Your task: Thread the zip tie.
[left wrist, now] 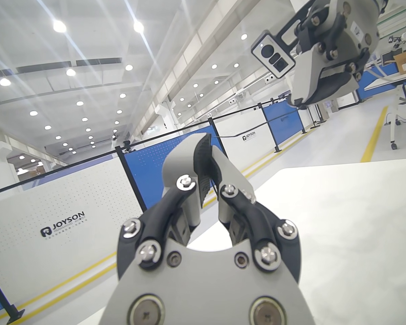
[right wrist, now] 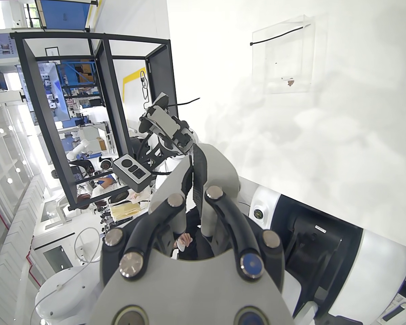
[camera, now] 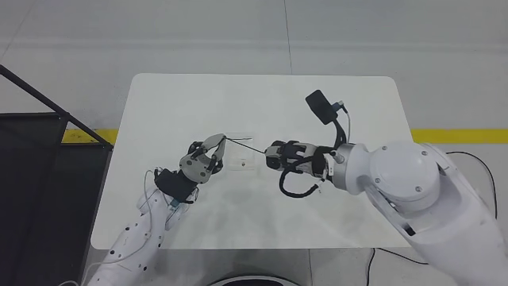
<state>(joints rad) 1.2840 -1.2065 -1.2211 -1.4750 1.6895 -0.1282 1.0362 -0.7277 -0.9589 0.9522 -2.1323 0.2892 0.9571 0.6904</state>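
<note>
A thin black zip tie (camera: 245, 145) hangs in the air between my two grippers above the white table (camera: 333, 111). My left gripper (camera: 218, 144) is shut on one end; in its wrist view the left gripper (left wrist: 209, 143) has the zip tie (left wrist: 257, 127) running from its tips to the right gripper (left wrist: 299, 104). My right gripper (camera: 270, 155) is shut on the other end. In the right wrist view the right gripper (right wrist: 193, 152) is shut, and the left gripper (right wrist: 160, 104) farther off has a short tail of the zip tie (right wrist: 187, 102) sticking out.
A clear plastic box (right wrist: 284, 79) lies on the table under the grippers, with a second black zip tie (right wrist: 277, 37) across its rim. The clear box (camera: 246, 164) sits mid-table. A black frame (camera: 40, 127) stands beside the table's left edge.
</note>
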